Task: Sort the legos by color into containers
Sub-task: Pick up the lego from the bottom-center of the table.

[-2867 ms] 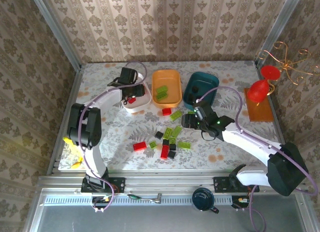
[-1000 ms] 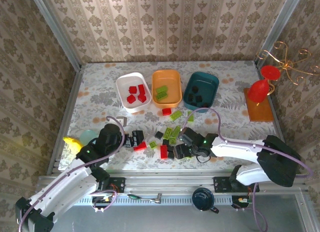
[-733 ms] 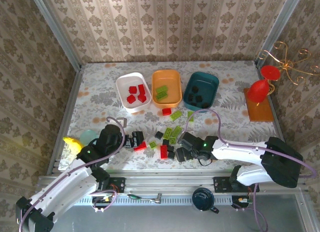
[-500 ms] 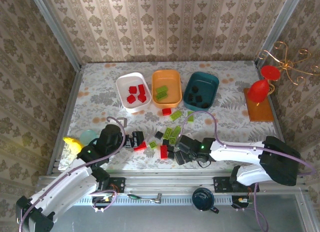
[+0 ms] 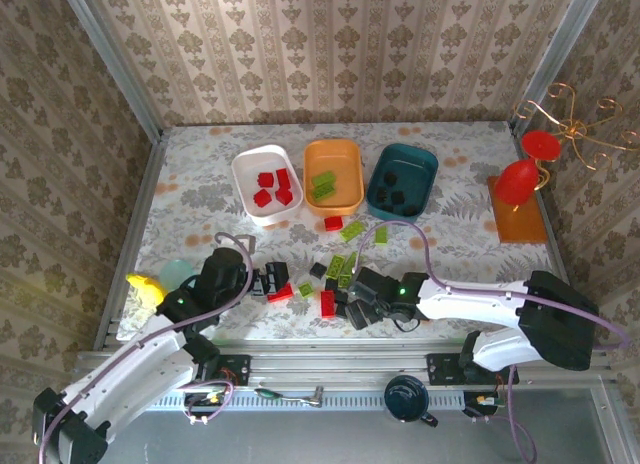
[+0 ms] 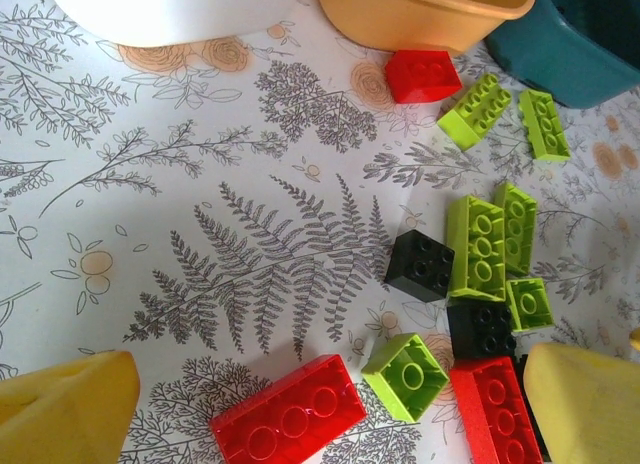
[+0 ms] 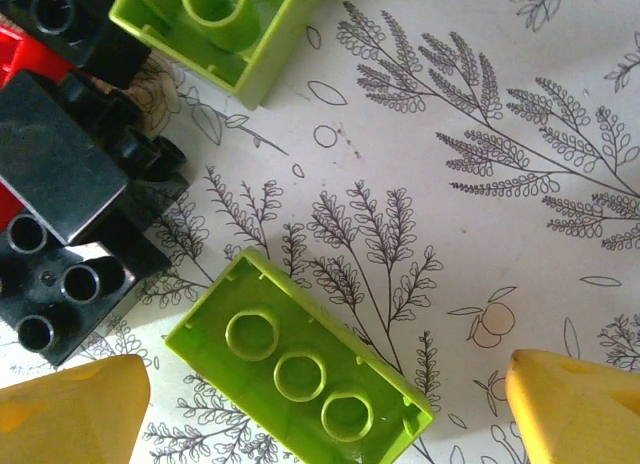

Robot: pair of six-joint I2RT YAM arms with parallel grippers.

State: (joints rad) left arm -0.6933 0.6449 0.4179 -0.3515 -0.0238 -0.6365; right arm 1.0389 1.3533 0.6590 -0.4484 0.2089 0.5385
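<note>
Loose legos lie in a pile mid-table. My left gripper (image 5: 270, 281) stands open at the pile's left edge. In the left wrist view, my left gripper (image 6: 325, 414) straddles an upturned red oblong brick (image 6: 290, 409) and a lime square brick (image 6: 408, 376). My right gripper (image 5: 360, 304) is open at the pile's near right. In the right wrist view, my right gripper (image 7: 320, 409) has an upturned lime oblong brick (image 7: 300, 369) between its fingers, with black bricks (image 7: 60, 184) to the left. The white tub (image 5: 240, 179) holds red bricks, the orange tub (image 5: 333, 144) lime ones, the teal tub (image 5: 432, 164) black ones.
A flat orange tray (image 5: 520, 224) with a red goblet (image 5: 517, 182) stands at the right edge. A yellow object (image 5: 143, 289) and a pale teal disc (image 5: 177, 272) lie by the left edge. Papered walls close the back and sides.
Both arms have come back from the tubs to the pile. Over the last second my right gripper opened wider and slid slightly left. The left arm barely moved.
</note>
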